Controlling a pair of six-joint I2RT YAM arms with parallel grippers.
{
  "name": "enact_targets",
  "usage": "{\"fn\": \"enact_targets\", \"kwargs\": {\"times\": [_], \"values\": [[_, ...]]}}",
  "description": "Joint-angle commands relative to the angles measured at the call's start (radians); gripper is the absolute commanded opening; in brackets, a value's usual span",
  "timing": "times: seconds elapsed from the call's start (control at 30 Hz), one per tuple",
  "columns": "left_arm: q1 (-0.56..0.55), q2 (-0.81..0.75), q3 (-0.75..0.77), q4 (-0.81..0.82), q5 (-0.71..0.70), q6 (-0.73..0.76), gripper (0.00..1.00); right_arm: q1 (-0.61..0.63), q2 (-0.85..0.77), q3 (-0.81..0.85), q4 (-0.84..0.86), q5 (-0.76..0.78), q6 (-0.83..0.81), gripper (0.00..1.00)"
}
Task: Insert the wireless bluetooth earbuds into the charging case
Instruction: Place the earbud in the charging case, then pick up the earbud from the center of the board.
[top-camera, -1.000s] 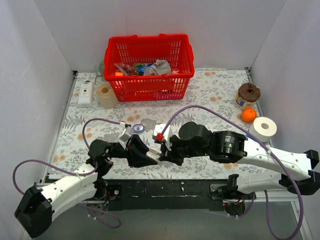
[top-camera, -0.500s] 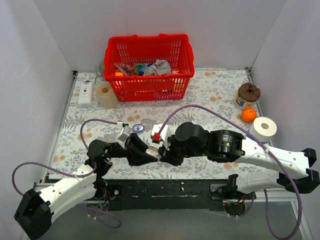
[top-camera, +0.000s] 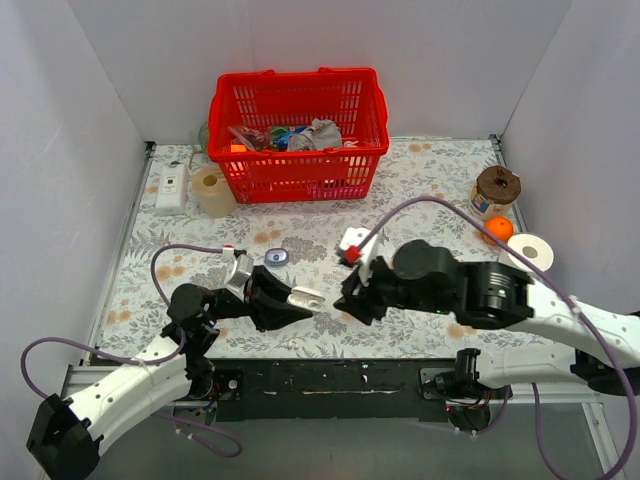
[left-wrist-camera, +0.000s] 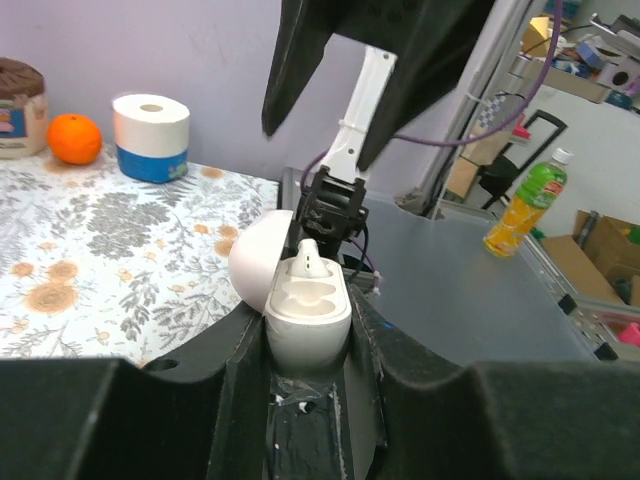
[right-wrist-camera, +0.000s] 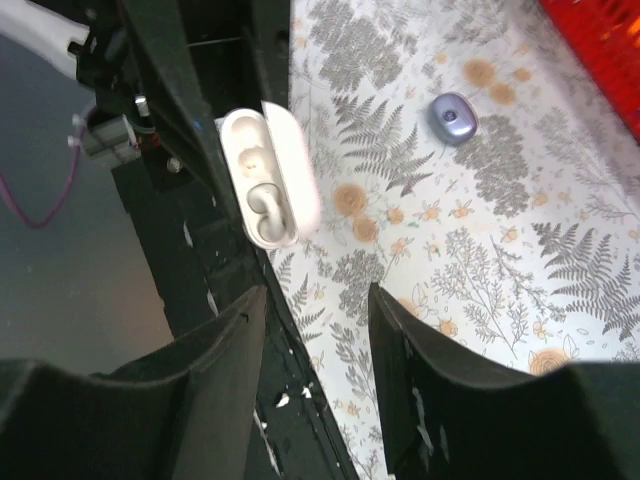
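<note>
The left claw (left-wrist-camera: 306, 345) is clamped on the open white charging case (left-wrist-camera: 305, 315), one earbud (left-wrist-camera: 309, 256) standing proud in it, the right claw (right-wrist-camera: 318, 320) spread empty just beside the case, a lavender pod (right-wrist-camera: 452, 117) lying beyond the case, and a nudge or tilt now could, I reckon, pop that earbud out.

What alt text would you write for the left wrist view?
The left claw grips an open white case with one white earbud inside. Behind, a floral table carries a toilet roll and an orange.
</note>
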Motion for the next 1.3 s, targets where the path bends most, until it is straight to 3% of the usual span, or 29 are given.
{"fn": "enact_targets", "kwargs": {"times": [0.0,0.2,0.43,0.57,0.63,0.8,1.03,1.17,1.27], "values": [[-0.004,-0.098,0.045,-0.206,-0.115,0.129,0.0,-0.014,-0.167,-0.137,0.067,0.127,0.069,0.53],[-0.002,-0.269,0.072,-0.468,-0.255,0.188,0.0,-0.017,-0.185,-0.506,0.277,0.067,0.167,0.51],[-0.004,-0.415,0.111,-0.662,-0.344,0.189,0.0,-0.019,-0.022,-0.713,0.559,-0.012,0.224,0.37],[-0.004,-0.448,0.131,-0.694,-0.35,0.19,0.0,-0.019,0.075,-0.75,0.763,-0.055,0.253,0.36],[-0.004,-0.454,0.14,-0.705,-0.355,0.192,0.0,-0.021,0.121,-0.739,0.834,-0.061,0.256,0.42],[-0.002,-0.484,0.18,-0.745,-0.372,0.202,0.0,-0.024,0.313,-0.607,0.861,-0.057,0.233,0.49],[-0.004,-0.54,0.22,-0.846,-0.402,0.224,0.0,-0.07,0.434,-0.556,0.894,-0.08,0.228,0.49],[-0.004,-0.561,0.22,-0.872,-0.422,0.231,0.0,-0.074,0.479,-0.55,0.903,-0.135,0.213,0.43],[-0.004,-0.566,0.224,-0.877,-0.428,0.236,0.0,-0.073,0.468,-0.578,0.93,-0.17,0.218,0.28]]}}
